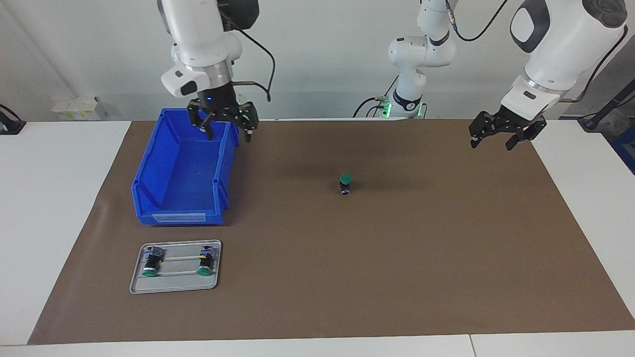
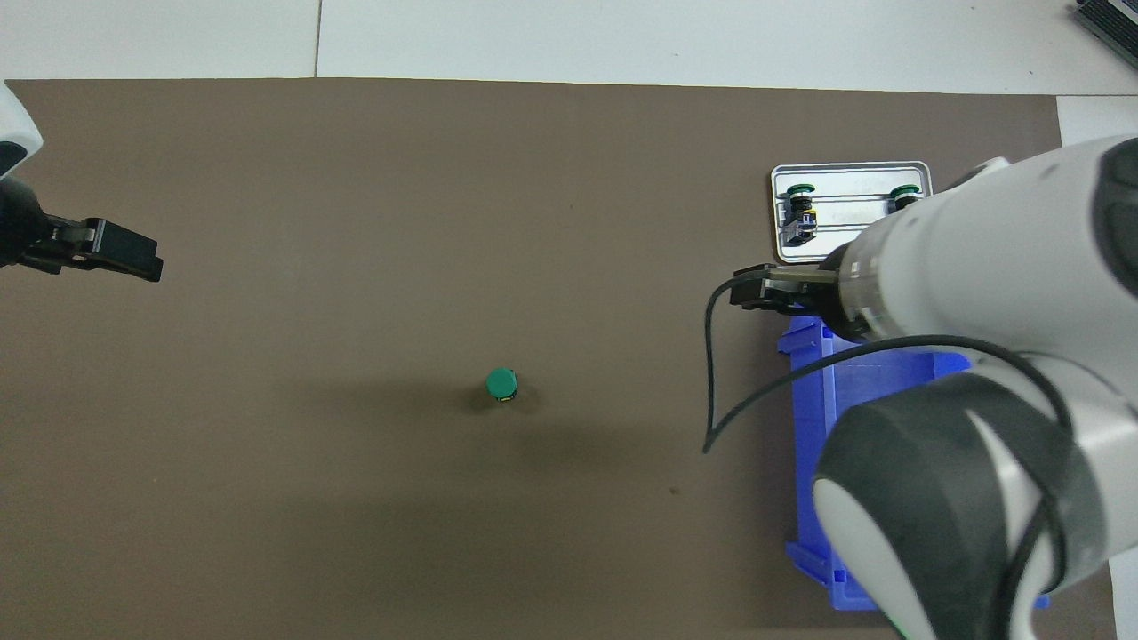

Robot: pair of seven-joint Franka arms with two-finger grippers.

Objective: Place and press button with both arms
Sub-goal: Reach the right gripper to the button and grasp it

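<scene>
One button (image 1: pixel 345 183) stands upright on the brown mat (image 1: pixel 397 258), green cap up, midway between the two arms; it also shows in the overhead view (image 2: pixel 501 384). My right gripper (image 1: pixel 228 131) hangs open and empty near the tray end of a blue bin (image 1: pixel 149 191). In the overhead view the right arm covers most of the right gripper (image 2: pixel 763 293). My left gripper (image 1: pixel 492 142) hangs open and empty above the mat at the left arm's end, well away from the button; it also shows in the overhead view (image 2: pixel 111 252).
A grey metal tray (image 1: pixel 173 288) lies farther from the robots than the bin, with two more green-capped buttons (image 1: pixel 150 263) (image 1: pixel 204 261) lying on their sides on it. The tray (image 2: pixel 849 168) and the bin (image 2: pixel 813 400) also show in the overhead view. White table surrounds the mat.
</scene>
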